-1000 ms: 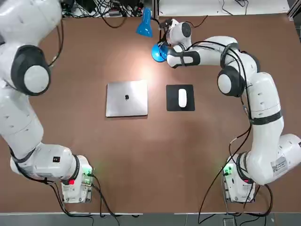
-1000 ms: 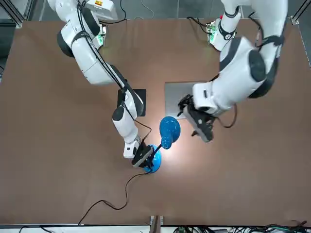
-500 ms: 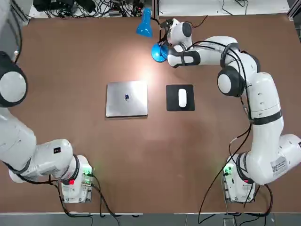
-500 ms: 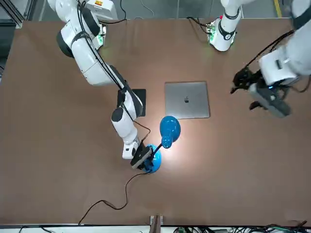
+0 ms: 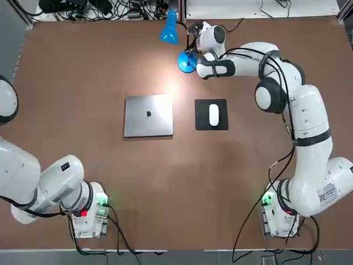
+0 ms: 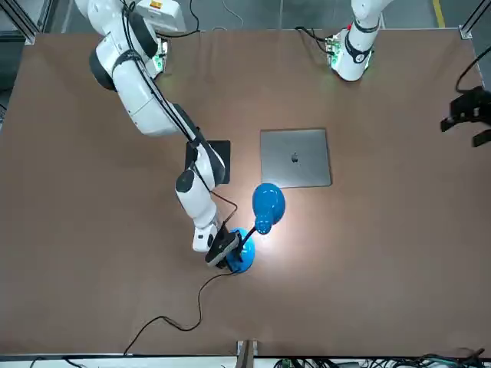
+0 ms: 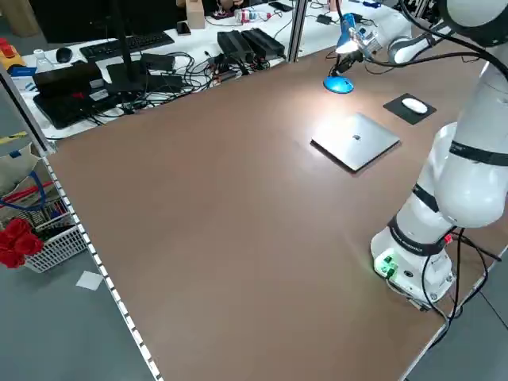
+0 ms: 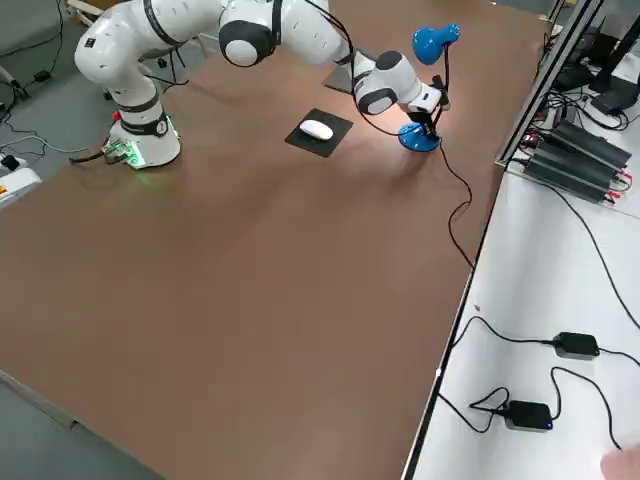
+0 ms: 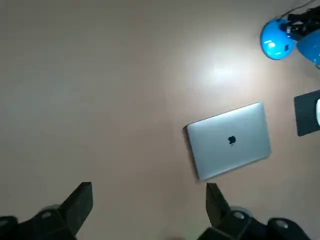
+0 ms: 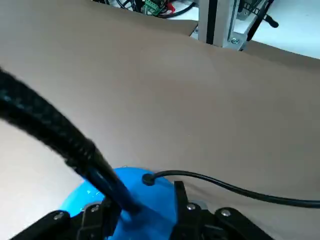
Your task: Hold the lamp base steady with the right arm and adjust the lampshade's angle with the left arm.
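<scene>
Blue lampshade (image 5: 170, 33) is sitting at about 11 o'clock from the lamp base (image 5: 187, 62) in the top view, and you are seeing both near the table's far edge, at 12 o'clock. Your right gripper (image 10: 147, 197) is working low at the lamp, its fingers standing apart over the base with the black gooseneck (image 10: 102, 170) rising beside one of them; a firm pinch is not showing. That low placing is presumably serving to keep the foot from sliding or tipping while the shade is being turned, and it is leaving the shade free for the other arm. Your left gripper (image 6: 460, 132) is hanging at 3 o'clock in the front view, well apart from the lamp, its fingers spread wide with nothing between them. Judgement: the shade's angle is probably still needing its adjustment or a check; if you are going in, you are needing a clear approach over the laptop (image 5: 149, 116) and a light touch, since the neck may be springing back or dragging the base. Hidden or cut off: the left gripper is falling outside the top view, the right arm is covering part of the mouse pad (image 6: 223, 157) in the front view, and the right wrist view is cropping the base and leaving out the shade. You cannot tell whether the right fingers are actually pressing on the base.
</scene>
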### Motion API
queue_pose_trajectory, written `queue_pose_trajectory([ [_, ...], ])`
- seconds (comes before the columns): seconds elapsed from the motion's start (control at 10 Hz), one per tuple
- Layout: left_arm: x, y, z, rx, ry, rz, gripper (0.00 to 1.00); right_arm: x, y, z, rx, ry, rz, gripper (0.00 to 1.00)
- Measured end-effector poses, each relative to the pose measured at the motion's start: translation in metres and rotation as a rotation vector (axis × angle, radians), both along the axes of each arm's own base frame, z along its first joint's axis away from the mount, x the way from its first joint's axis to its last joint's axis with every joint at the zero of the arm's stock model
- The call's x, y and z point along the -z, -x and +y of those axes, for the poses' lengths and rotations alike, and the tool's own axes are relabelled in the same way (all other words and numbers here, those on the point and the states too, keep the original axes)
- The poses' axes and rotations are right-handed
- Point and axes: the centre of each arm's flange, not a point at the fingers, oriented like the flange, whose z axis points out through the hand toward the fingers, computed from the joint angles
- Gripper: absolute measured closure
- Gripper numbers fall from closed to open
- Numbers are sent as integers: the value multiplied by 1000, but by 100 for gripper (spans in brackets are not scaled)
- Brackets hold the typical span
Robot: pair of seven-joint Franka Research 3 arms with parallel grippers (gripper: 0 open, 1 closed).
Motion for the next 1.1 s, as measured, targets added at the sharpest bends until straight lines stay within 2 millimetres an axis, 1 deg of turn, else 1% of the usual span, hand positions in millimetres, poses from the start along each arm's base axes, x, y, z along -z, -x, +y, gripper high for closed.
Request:
queue_pose_trajectory([
  [0.1, -4, 9, 20, -26, -20, -6, 0, 0, 0, 0, 2, -2, 1, 47],
  [0.2, -5, 15, 26, -44, -50, -14, 0, -1, 0, 0, 8, -6, 3, 41],
  [0.3, -2, 16, 19, -44, -92, -23, 0, -3, -1, 1, 12, -12, 1, 28],
  [0.5, 8, 10, -14, -97, -160, -13, 0, -7, -1, 5, 15, -21, -1, 22],
  [0.6, 10, 8, -24, -131, -169, -10, 0, -7, -1, 5, 16, -23, -2, 21],
  [0.7, 11, 7, -25, -148, -171, -10, 0, -9, -1, 6, 17, -26, -4, 17],
  [0.8, 13, 6, -21, -159, -172, -12, 0, -11, 0, 6, 16, -25, -3, 3],
  [0.9, 14, 3, -17, -169, -173, -23, 0, -13, 4, 5, 13, -23, -4, 0],
  [1.0, 16, -1, -14, -185, -165, -34, 0, -16, 11, 0, 10, -21, -9, 0],
  [1.1, 19, -4, -14, -211, -155, -39, 1, -17, 19, -10, 10, -10, -2, 0],
])
